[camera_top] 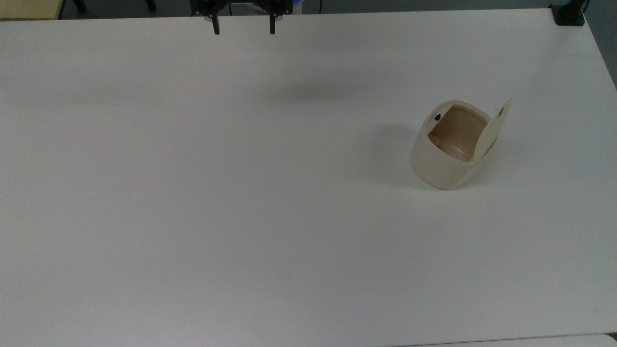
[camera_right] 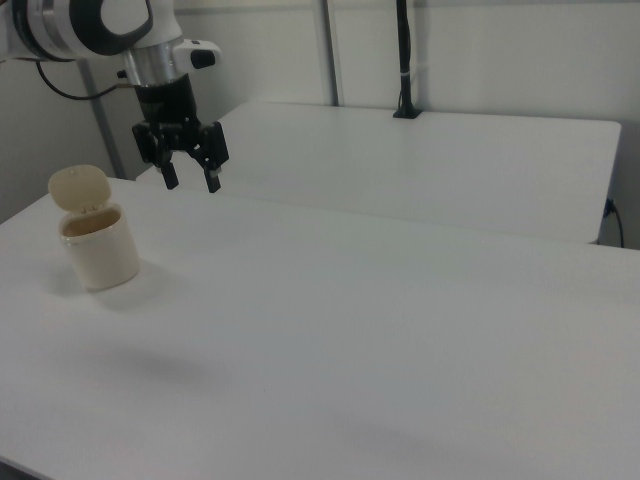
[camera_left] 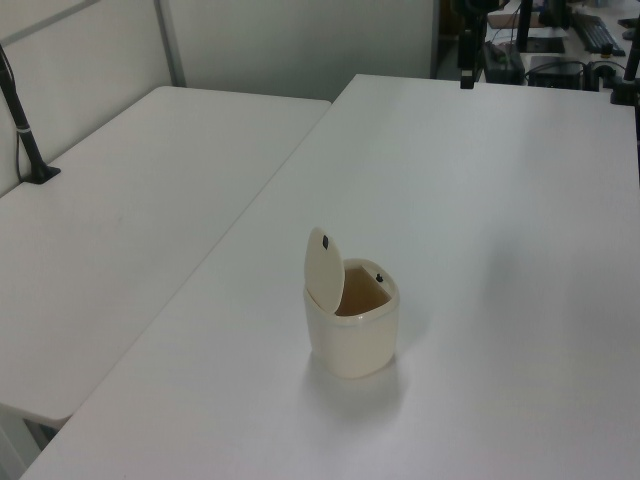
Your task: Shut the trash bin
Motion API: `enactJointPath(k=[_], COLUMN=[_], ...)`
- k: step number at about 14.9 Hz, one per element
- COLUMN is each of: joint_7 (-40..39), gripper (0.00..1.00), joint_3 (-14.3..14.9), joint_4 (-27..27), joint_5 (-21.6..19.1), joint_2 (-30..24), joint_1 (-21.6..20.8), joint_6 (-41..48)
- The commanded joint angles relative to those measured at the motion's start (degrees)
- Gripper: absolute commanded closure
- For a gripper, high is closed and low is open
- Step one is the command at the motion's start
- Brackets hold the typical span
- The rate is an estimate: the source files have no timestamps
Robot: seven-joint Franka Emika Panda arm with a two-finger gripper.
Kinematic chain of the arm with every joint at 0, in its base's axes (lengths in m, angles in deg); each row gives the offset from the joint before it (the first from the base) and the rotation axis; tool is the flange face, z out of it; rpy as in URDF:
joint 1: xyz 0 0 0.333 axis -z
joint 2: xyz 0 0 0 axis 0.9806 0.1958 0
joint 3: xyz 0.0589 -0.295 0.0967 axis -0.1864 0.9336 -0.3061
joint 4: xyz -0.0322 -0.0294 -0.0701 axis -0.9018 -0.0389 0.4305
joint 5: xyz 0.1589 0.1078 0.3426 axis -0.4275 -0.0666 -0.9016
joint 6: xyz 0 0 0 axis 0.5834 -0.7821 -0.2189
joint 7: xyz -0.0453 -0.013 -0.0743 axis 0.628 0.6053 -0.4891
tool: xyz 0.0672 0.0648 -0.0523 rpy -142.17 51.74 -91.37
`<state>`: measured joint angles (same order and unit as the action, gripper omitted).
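One small cream-white plastic trash bin w/ rounded-square body stands upright on the broad white table, lid swung up on its hinge, tan-brown inside showing. Small black mark on the bin's rim in the top view, opp. the hinge; another dark mark on the raised lid.

Black two-finger gripper hangs above the table, jaws apart w/ clear space between the two fingers, nothing held. Fingers point down.

Rel. to the jaws: bin sits well apart from them, not touching. In the top view it's off to the top view's right and lower in frame than the fingertips. In the right view the gripper is to the right view's right of the bin and higher; the raised lid is on the side away from the jaws.

Left view: bin near mid-table, one finger at the table's far edge.
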<state>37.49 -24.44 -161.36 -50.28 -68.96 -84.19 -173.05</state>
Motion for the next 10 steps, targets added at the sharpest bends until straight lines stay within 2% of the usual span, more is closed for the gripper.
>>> enactJointPath(k=[1,4,10], joint_7=[0.1,0.1,0.1], gripper=[0.62,1.00,1.00], joint_3=[0.5,0.4,0.3], joint_4=[-0.6,-0.7,-0.2], joint_5=[0.6,0.6,0.1], joint_2=[-1.1,-1.1,-0.6], joint_1=[-0.5,-0.5,-0.7], joint_6=[-0.2,-0.2,-0.4])
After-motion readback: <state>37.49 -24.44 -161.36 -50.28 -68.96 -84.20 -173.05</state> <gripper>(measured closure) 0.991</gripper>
